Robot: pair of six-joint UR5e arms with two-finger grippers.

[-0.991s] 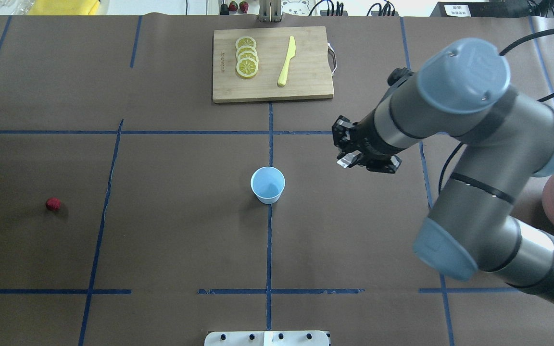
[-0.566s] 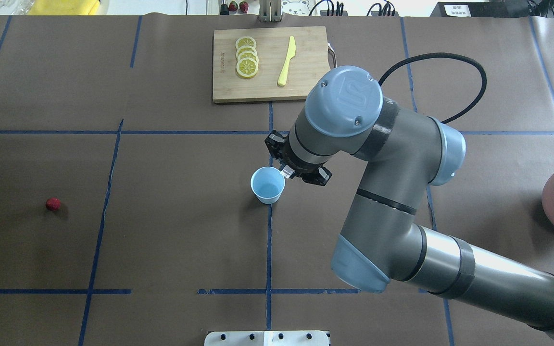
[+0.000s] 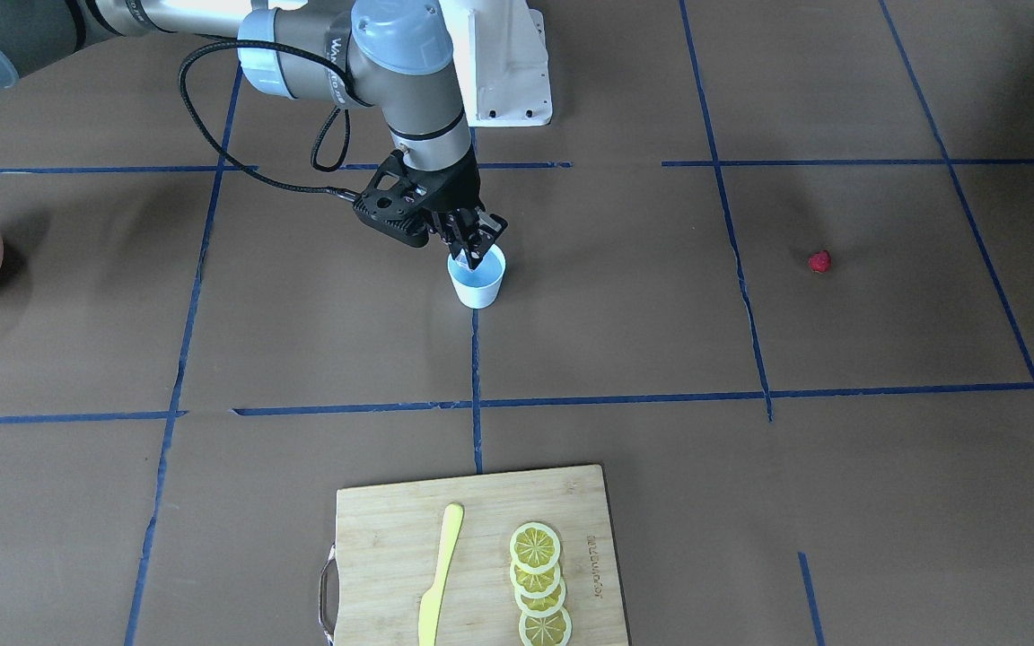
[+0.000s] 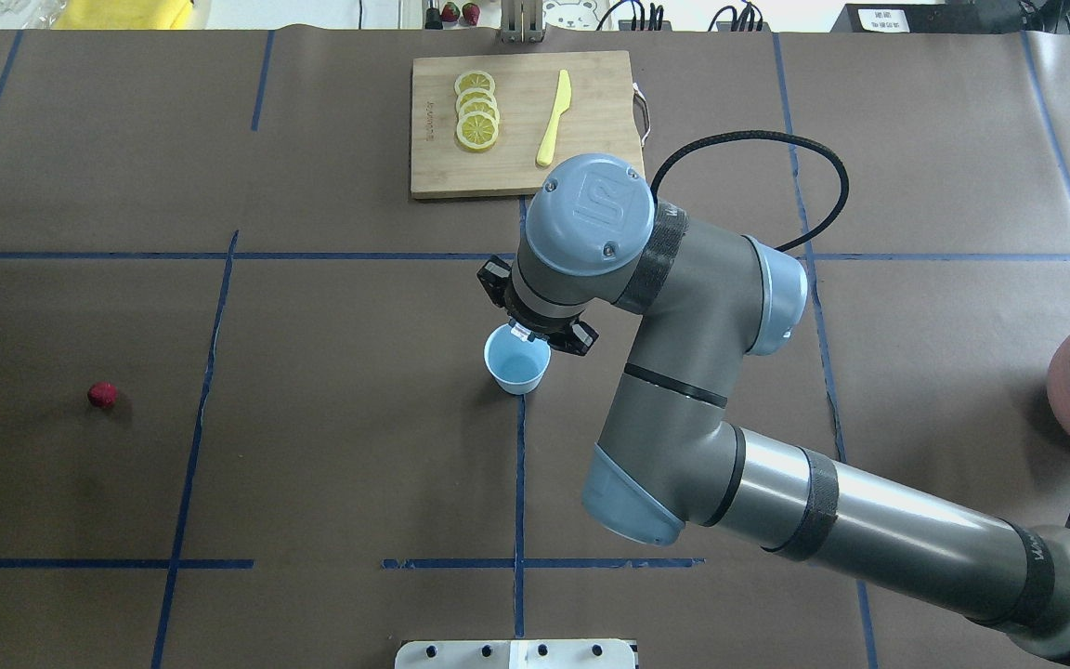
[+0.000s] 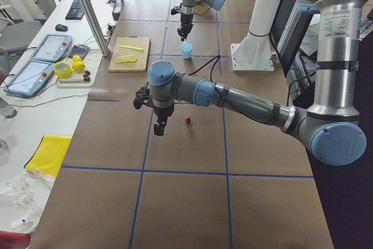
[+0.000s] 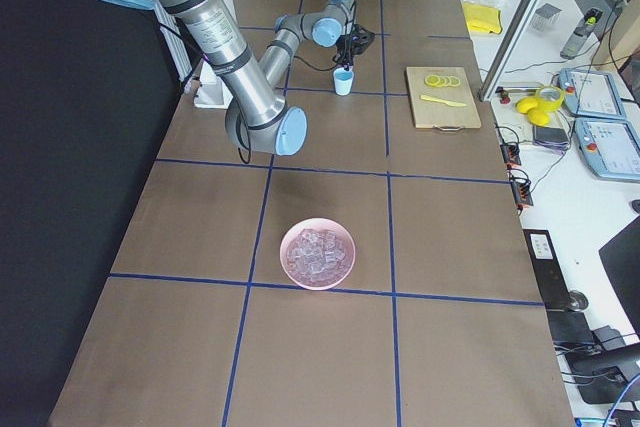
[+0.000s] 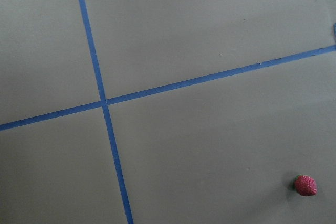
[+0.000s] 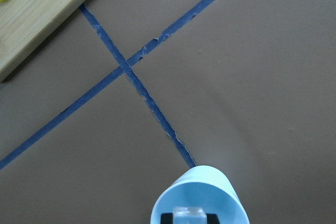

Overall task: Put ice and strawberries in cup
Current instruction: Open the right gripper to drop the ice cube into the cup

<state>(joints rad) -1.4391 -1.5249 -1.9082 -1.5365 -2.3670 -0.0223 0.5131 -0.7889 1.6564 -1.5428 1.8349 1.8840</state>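
Right tool [image 4: 528, 333]: closed on one cube [image 8: 189, 213], which is pinched between its two fingertips. It points down over the cup's mouth, seemingly so that the cube, once let go, falls inside and not onto the worktop [image 4: 358, 446].
Cup [image 4: 517, 364]: upright on a tape line at mid-worktop, which looks to be a spot either arm can reach. Nothing shows inside it.
Ice [image 6: 318, 252]: the remaining cubes are heaped in the pink bowl [image 4: 1060, 390] at the robot's right end of the worktop, well apart from the cup. Each cube therefore has to be carried across.
Strawberry [image 4: 102, 395]: lies bare on the worktop on the robot's left, well apart from the cup. It also appears low in the left wrist view.
Left tool [image 5: 159, 127]: hangs above the worktop near the strawberry, probably ready to pick it up. It is wide open.
Step in hand: dropping the cube into the cup.
Progress: early, since the cup has neither ice nor berry in it yet.
Risk: the cup looks light, so a fingertip brushing its rim could tip it. A slippery cube could also bounce out.
Board [image 4: 591, 121]: lies beyond the cup with lemon slices [image 4: 476, 110] and a knife [image 4: 554, 118]. None of them are part of this task.
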